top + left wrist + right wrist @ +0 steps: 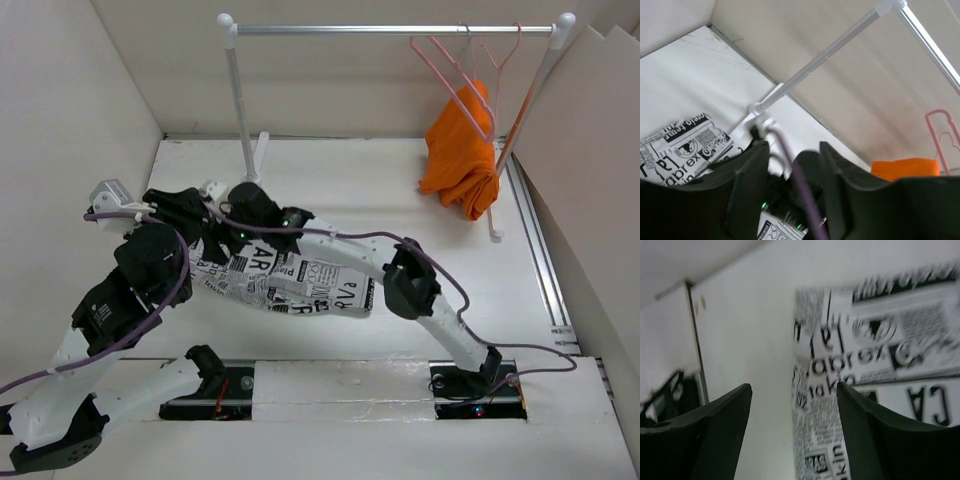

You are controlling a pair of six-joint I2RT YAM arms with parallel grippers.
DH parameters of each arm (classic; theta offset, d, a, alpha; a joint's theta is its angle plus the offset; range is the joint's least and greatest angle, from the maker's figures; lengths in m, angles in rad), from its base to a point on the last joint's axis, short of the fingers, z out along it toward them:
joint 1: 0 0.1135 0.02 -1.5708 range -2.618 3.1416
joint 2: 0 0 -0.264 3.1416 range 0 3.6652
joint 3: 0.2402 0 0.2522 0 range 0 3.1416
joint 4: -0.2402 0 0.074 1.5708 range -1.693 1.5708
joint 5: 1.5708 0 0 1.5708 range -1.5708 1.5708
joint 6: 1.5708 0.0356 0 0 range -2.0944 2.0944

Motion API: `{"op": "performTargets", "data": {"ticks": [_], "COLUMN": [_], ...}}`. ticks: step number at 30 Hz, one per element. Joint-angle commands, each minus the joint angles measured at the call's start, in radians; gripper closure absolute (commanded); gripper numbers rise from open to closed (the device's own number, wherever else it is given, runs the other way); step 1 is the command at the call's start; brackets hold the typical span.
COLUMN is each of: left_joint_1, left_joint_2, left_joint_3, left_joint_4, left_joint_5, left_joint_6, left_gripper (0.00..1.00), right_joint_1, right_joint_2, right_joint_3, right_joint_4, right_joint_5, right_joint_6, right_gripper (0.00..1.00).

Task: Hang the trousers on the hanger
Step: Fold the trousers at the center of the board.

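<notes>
Your right fingers (720,425) stand wide with nothing between them, low over the trousers (300,285). Your left fingers (747,175) are parted too and grip nothing. The trousers lie rumpled on the white worktop (340,180), centre-left in the top view. They look like thin printed cloth, light and limp, likely to sag and slip, so pinch a doubled edge. The hanger (452,88), slim, pale pink and probably stiff, hangs on the rail (390,30) at upper right, beside an orange cloth (462,150).

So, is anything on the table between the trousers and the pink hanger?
Nothing visible. The trousers lie on bare table; the pink hanger hangs on the rail at the far right, beside the orange cloth.
</notes>
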Motion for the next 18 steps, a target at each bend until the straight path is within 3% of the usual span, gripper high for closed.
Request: {"op": "performTargets", "data": {"ticks": [1,2,4,5,6,9,10,12,14,16,18], "left_joint_1": [0.004,0.004,0.004,0.004,0.004,0.013,0.071,0.169,0.345,0.453,0.629], "left_joint_2": [0.005,0.006,0.038,0.039,0.078,0.214,0.258,0.380,0.445,0.525,0.595], "left_joint_3": [-0.018,-0.050,-0.126,-0.154,-0.191,-0.298,-0.318,-0.349,-0.400,-0.440,-0.483], "left_joint_4": [-0.024,-0.015,0.043,0.044,0.069,0.163,0.222,0.255,0.344,0.407,0.416], "left_joint_5": [-0.079,-0.066,-0.005,-0.005,0.045,0.168,0.225,0.416,0.557,0.703,0.832], "left_joint_6": [-0.031,-0.038,-0.046,-0.046,-0.040,-0.034,-0.008,-0.003,0.035,0.052,0.037], "left_gripper": [0.58,0.50,0.43,0.42,0.41,0.40,0.40,0.40,0.41,0.41,0.43], "right_joint_1": [-0.015,-0.026,-0.093,-0.094,-0.109,-0.141,-0.155,-0.186,-0.224,-0.255,-0.290], "right_joint_2": [-0.166,-0.299,-0.481,-0.483,-0.589,-0.772,-0.806,-0.879,-0.909,-0.903,-0.880], "right_joint_3": [-0.191,-0.438,-0.741,-0.743,-0.897,-1.121,-1.163,-1.237,-1.347,-1.415,-1.444], "right_joint_4": [0.185,0.247,0.410,0.412,0.427,0.381,0.328,0.271,0.267,0.275,0.278], "right_joint_5": [-0.106,-0.100,-0.103,-0.103,-0.100,-0.041,-0.012,0.012,0.036,0.044,0.039], "right_joint_6": [0.036,0.045,0.097,0.098,0.096,0.058,0.050,0.032,0.016,-0.004,-0.022], "right_gripper": [0.26,0.26,0.31,0.31,0.35,0.64,0.84,0.95,1.00,1.00,1.00]}}
